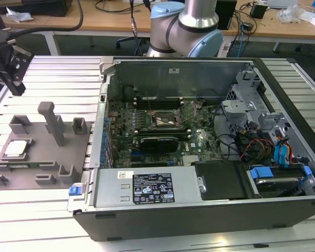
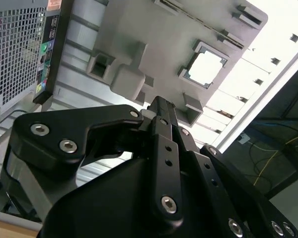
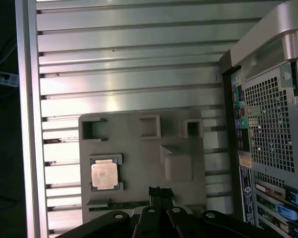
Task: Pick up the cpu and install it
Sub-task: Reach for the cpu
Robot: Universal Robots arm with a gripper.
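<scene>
- Small flat square cpu (image 3: 104,174): pale silvery top, thin dark rim.
- Seated in a recess of a grey holder plate (image 3: 134,148), beside the open computer case (image 1: 199,226).
- Above the plate, clear of the cpu: gripper (image 3: 160,191), fingertips together, clasping nothing.

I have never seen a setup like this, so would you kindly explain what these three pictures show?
This is a robot arm working at a slotted metal table. The exterior view looks from off the arm; both wrist views come from cameras riding on the arm, looking past its black gripper. On the table lie an open computer case and, at the exterior view's left, a grey holder plate. The cpu, a small silvery square, sits in a recess of that plate. The gripper hangs above the table by the plate, shut and holding nothing.
</scene>
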